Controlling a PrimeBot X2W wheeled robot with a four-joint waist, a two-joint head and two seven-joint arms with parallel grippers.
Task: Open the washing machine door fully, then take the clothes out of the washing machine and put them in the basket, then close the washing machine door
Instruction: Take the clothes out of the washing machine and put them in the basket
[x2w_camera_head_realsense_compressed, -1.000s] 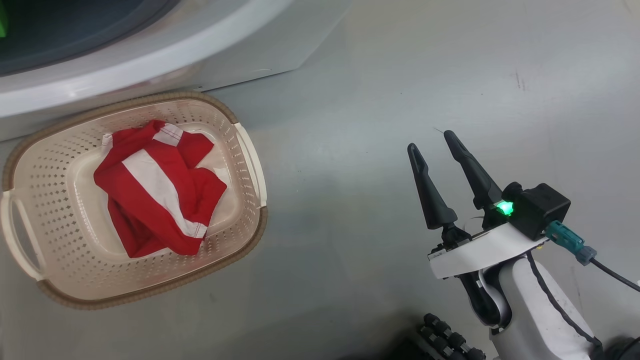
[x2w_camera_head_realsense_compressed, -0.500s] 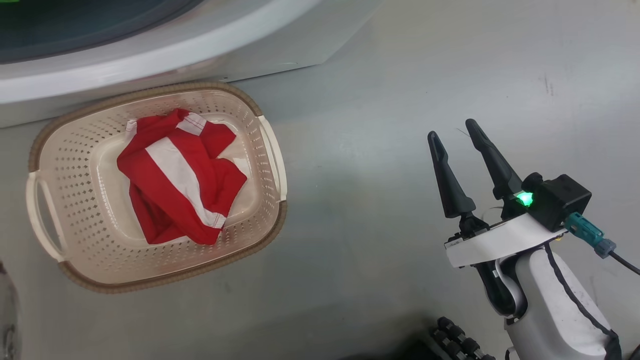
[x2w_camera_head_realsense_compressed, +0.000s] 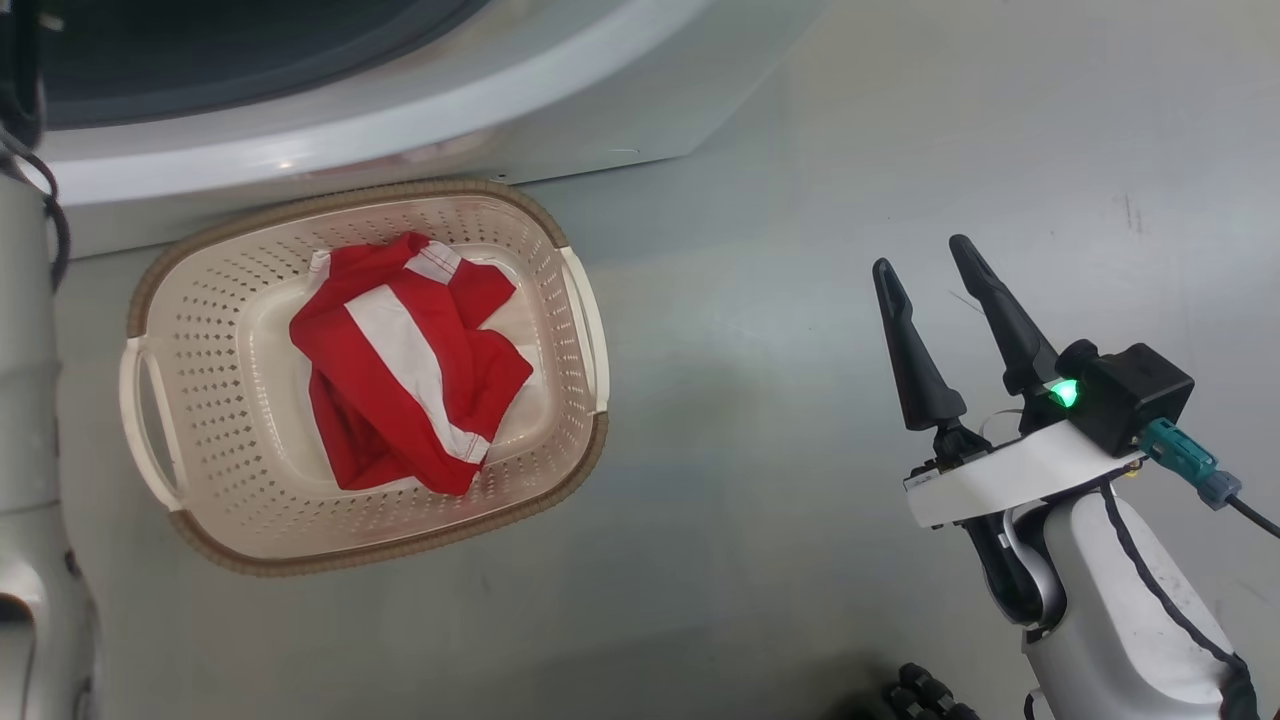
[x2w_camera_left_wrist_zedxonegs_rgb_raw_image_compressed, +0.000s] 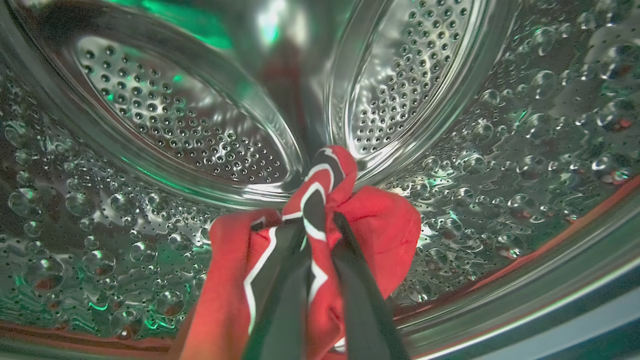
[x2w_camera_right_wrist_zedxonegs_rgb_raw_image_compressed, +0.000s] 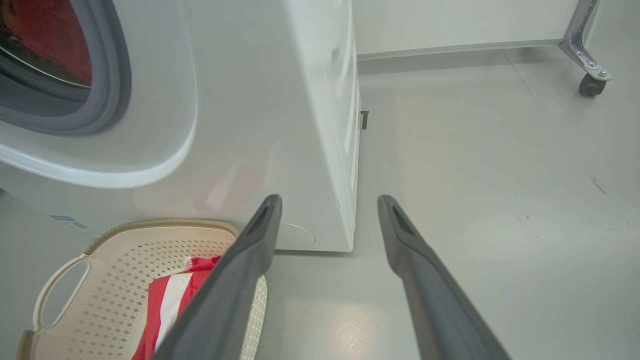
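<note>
Inside the washing machine's steel perforated drum (x2w_camera_left_wrist_zedxonegs_rgb_raw_image_compressed: 165, 130), my left gripper (x2w_camera_left_wrist_zedxonegs_rgb_raw_image_compressed: 320, 222) is shut on a red garment (x2w_camera_left_wrist_zedxonegs_rgb_raw_image_compressed: 385, 230) of the clothes with black and white trim, bunched between its fingers. Another red and white garment (x2w_camera_head_realsense_compressed: 400, 400) lies crumpled in the cream basket (x2w_camera_head_realsense_compressed: 215, 400), which stands on the floor just in front of the white washing machine (x2w_camera_head_realsense_compressed: 400, 100). My right gripper (x2w_camera_head_realsense_compressed: 922, 255) hovers open over bare floor to the basket's right, holding nothing. The right wrist view shows that gripper (x2w_camera_right_wrist_zedxonegs_rgb_raw_image_compressed: 328, 200), the basket (x2w_camera_right_wrist_zedxonegs_rgb_raw_image_compressed: 100, 280) and the grey-gasketed porthole (x2w_camera_right_wrist_zedxonegs_rgb_raw_image_compressed: 107, 75). The washing machine door is out of view.
My pale left forearm (x2w_camera_head_realsense_compressed: 25, 400) runs up the head view's left edge toward the machine. Grey floor (x2w_camera_head_realsense_compressed: 750, 350) spreads to the right of the basket. A metal frame leg with a caster (x2w_camera_right_wrist_zedxonegs_rgb_raw_image_compressed: 590, 85) stands far off by the wall.
The head camera has turned, so the basket and machine sit further right in the picture and my left forearm now shows at the left edge. The right gripper stays open.
</note>
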